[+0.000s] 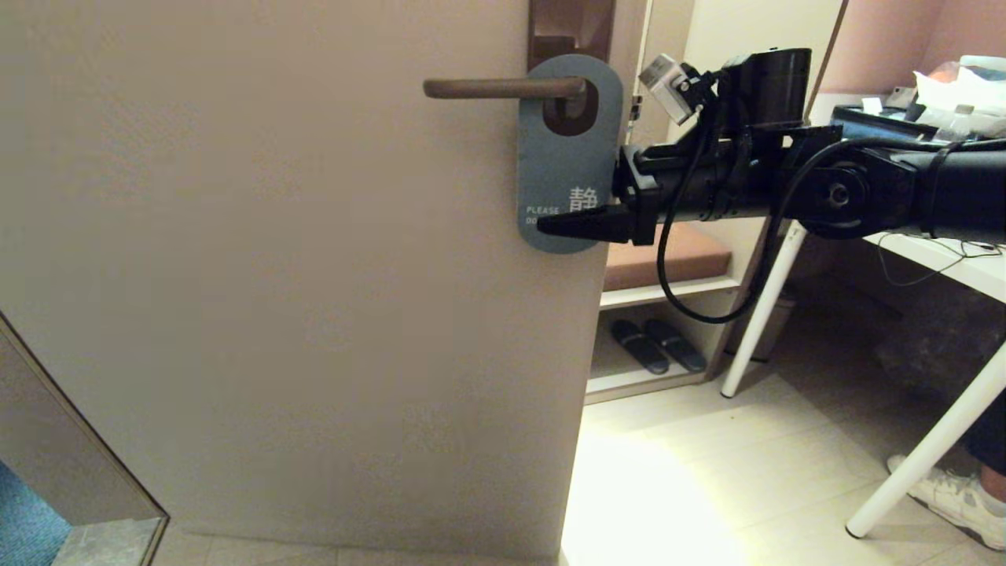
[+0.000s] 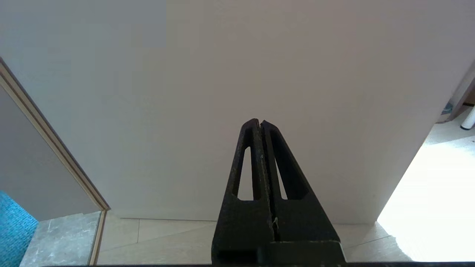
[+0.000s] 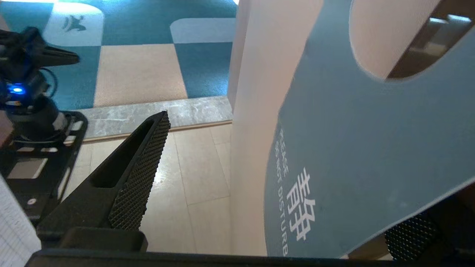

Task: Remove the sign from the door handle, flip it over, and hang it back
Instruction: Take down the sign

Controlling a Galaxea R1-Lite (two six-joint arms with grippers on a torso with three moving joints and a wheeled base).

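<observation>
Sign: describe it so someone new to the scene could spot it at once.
On the beige door, find the brown handle near its right edge. The sign hangs from it by an oval hole: a grey-blue rounded card, the only thing there with white lettering.

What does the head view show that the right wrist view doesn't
Only the head view shows the door handle passing through the sign's hole, plus the slippers and white table. Only the right wrist view shows the right gripper open, its fingers astride the sign's lower edge. Both show the sign, grey-blue face out.
</observation>
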